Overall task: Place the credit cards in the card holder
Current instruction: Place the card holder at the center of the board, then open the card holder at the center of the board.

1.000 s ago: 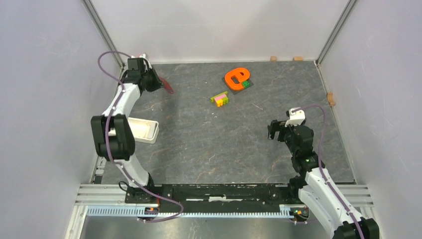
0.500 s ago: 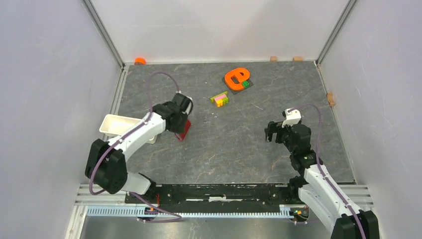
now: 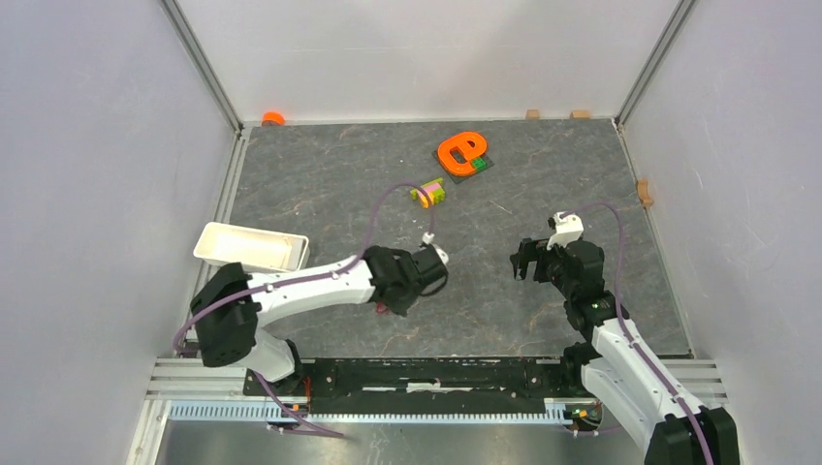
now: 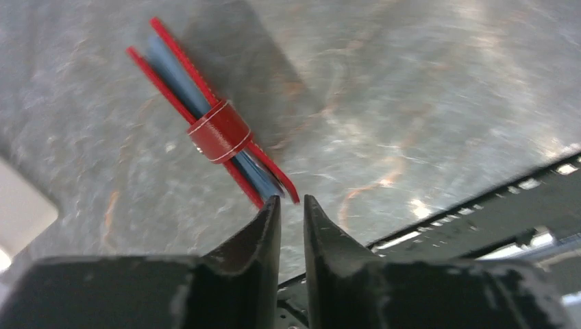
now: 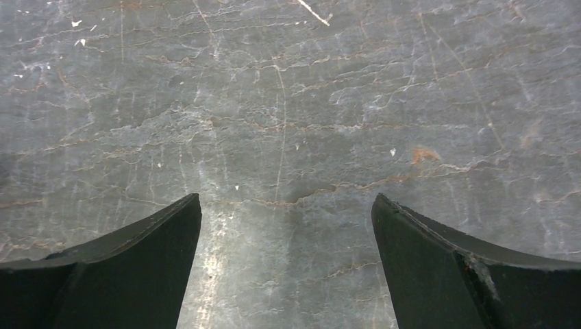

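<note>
The left pincer (image 4: 291, 201) is open just a crack. A corner of the card holder (image 4: 218, 131) sits at its tips, and I cannot tell if it holds it. The right pincer (image 5: 286, 219) is wide open over the table (image 5: 288, 103), holding nothing.

Top cam: fixed, high, above and behind the rail (image 3: 426, 373), tilted down and forward. It takes in the whole tabletop (image 3: 485, 281) and three walls (image 3: 426, 58), from far off.

Left wrist cam: looks out along the left pincer (image 4: 291, 200), tilted and close to the tabletop. Wallet (image 4: 218, 131) sits just past the fingertips, rail lower right, tray (image 4: 17, 216) corner at left edge.

Right wrist cam: looks down between the right pincer (image 5: 286, 199) fingers, close, frame filled by tabletop surface.

Overlap: top and left wrist share the wallet (mostly hidden under the arm from above), tray and rail. The right wrist patch lies inside the top view, under that pincer.
</note>
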